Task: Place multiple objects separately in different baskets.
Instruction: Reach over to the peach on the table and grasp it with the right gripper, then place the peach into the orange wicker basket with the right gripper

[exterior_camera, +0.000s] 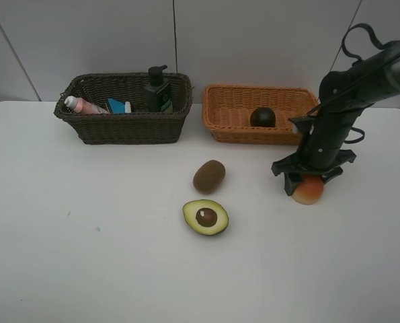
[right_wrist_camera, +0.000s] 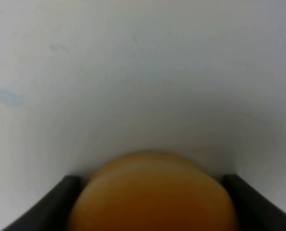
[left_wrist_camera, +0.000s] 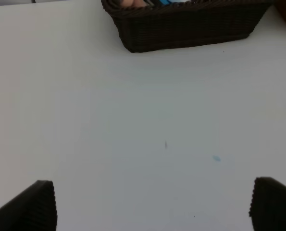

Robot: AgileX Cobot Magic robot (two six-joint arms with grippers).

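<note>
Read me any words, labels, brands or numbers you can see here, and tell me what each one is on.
No text is legible in any view.
Greenish label on the dark pump bottle: too small to read.
Print on the pink bottle: none legible.
The blue item beside it: too blurred to read.

Table point(exterior_camera: 85, 269): white, plain top, filling most of the frame.
Dark brown basket point(exterior_camera: 129, 128): upper left of the frame, standing on the table near its far edge.
Orange basket point(exterior_camera: 243, 131): upper right of centre, beside the dark one with a narrow gap between them.
Kiwi point(exterior_camera: 209, 176): centre of the frame, below the gap between the baskets.
Avocado half point(exterior_camera: 206, 217): just below the kiwi, cut face up, pit showing, not touching it.
Peach point(exterior_camera: 308, 191): right of the frame, below the orange basket's right end, well apart from the kiwi.
Blue speck point(left_wrist_camera: 216, 158): a small faint mark on the bare top, below the dark brown basket.
</note>
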